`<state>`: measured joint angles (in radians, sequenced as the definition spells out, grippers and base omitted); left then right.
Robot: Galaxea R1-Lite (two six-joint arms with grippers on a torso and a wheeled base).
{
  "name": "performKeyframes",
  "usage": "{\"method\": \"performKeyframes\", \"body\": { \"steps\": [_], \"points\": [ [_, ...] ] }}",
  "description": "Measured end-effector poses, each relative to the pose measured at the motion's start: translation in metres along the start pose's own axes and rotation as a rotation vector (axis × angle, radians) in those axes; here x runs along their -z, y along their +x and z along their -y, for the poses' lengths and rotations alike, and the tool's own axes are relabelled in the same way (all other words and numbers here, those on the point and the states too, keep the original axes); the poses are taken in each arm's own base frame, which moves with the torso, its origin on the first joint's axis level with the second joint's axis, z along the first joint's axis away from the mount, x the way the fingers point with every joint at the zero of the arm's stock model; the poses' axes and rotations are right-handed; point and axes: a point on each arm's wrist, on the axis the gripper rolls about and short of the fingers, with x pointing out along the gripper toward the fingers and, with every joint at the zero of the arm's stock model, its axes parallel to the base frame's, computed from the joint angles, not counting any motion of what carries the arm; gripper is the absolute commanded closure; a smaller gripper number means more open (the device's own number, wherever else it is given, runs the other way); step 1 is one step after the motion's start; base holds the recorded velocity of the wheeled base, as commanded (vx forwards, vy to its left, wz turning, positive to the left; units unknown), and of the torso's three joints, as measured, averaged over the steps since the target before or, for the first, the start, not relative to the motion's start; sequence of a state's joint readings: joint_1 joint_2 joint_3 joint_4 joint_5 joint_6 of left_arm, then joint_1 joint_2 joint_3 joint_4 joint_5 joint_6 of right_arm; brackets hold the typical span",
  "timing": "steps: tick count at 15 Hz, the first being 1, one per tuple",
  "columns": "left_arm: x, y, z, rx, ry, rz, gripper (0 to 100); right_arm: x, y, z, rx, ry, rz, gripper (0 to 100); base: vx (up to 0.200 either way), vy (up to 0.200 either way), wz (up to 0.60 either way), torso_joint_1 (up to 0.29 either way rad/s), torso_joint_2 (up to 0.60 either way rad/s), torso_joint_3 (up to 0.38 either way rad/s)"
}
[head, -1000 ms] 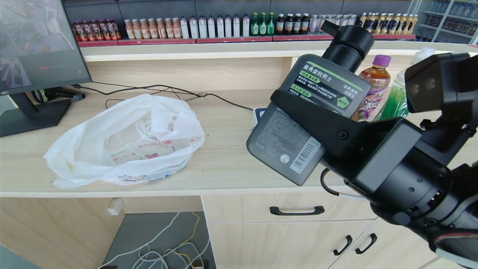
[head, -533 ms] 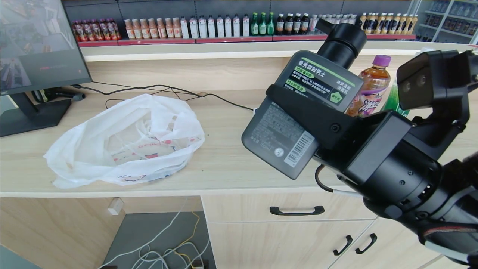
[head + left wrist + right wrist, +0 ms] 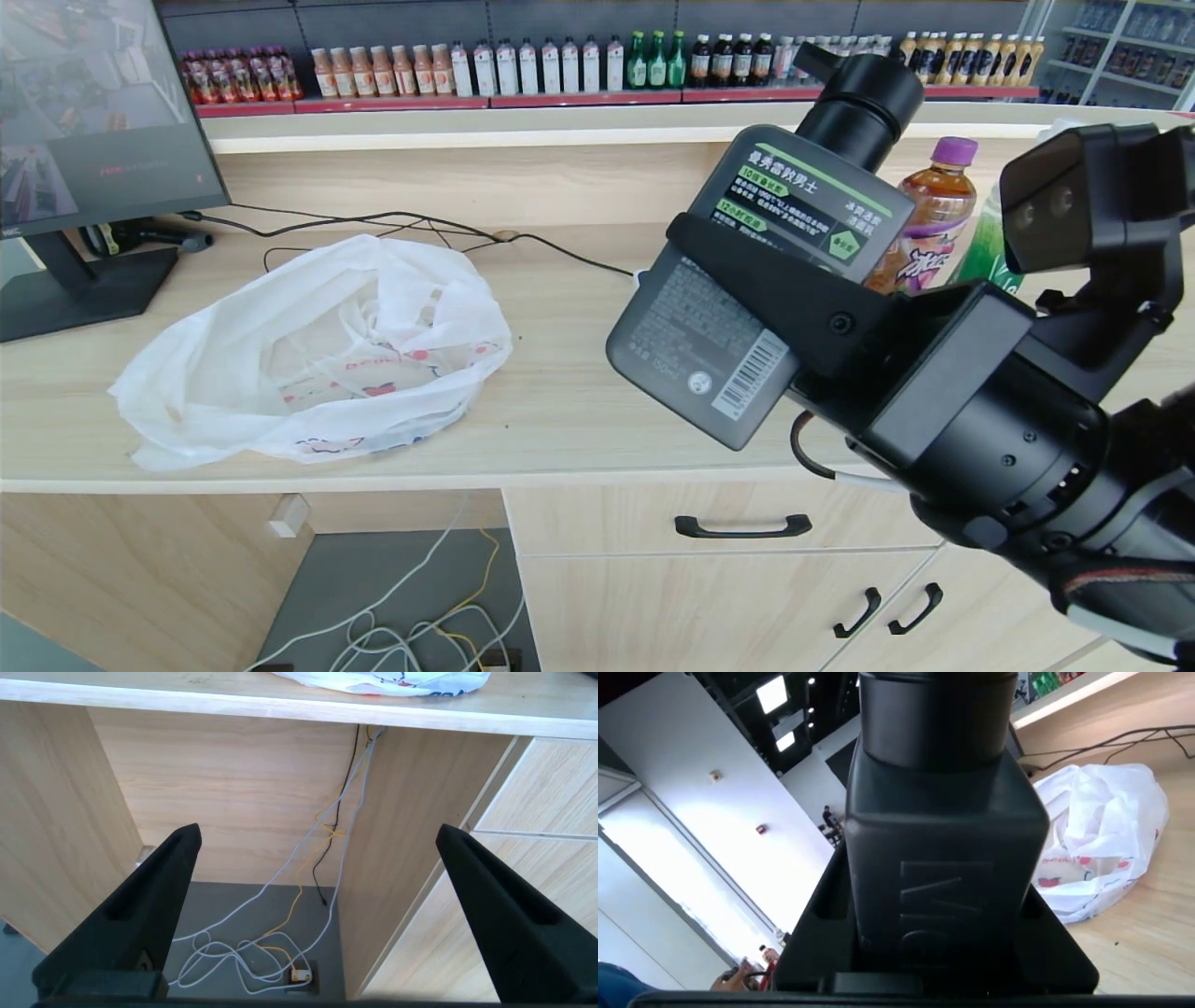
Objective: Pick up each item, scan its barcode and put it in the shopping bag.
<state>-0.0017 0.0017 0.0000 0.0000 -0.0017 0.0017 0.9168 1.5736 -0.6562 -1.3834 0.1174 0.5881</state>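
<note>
My right gripper [image 3: 747, 308] is shut on a dark grey flat bottle [image 3: 709, 345] with a black cap, held tilted above the counter's front right part, its back label and barcode facing the head camera. The right wrist view has the same bottle [image 3: 943, 887] clamped between the jaws. A white plastic shopping bag [image 3: 317, 355] lies open on the counter to the left, and it appears as the bag [image 3: 1102, 840] beyond the bottle. My left gripper [image 3: 318, 915] is open, hanging below the counter in front of the knee space.
An orange drink bottle with a purple cap [image 3: 929, 224] and a green bottle [image 3: 980, 252] stand behind the held bottle. A monitor [image 3: 93, 112] sits at the far left with cables [image 3: 392, 224] along the back. Drawers [image 3: 738, 527] lie under the counter edge [image 3: 280, 483].
The right gripper carried the grey bottle a little left and up in the first half second, then barely shifted. The bag and other bottles stayed put.
</note>
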Motion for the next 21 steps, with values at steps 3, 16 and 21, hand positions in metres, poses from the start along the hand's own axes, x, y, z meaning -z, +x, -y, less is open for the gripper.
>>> {"method": "performKeyframes", "body": {
  "steps": [3, 16, 21],
  "points": [
    [0.000, 0.000, 0.000, 0.000, 0.000, 0.000, 0, -0.001, 0.000, -0.001, -0.002, -0.021, 0.003, 100, 0.000, 0.000, 0.00, 0.000, 0.00, 0.000],
    [0.000, 0.000, 0.000, 0.000, 0.000, 0.000, 0, 0.005, -0.040, 0.003, 0.065, -0.371, -0.065, 100, 0.000, 0.000, 0.00, 0.000, 0.00, 0.000],
    [0.000, 0.000, 0.000, 0.000, 0.000, 0.000, 0, 0.000, -0.031, 0.010, 0.280, -0.666, -0.007, 100, 0.000, 0.000, 0.00, 0.000, 0.00, 0.000]
  ]
}}
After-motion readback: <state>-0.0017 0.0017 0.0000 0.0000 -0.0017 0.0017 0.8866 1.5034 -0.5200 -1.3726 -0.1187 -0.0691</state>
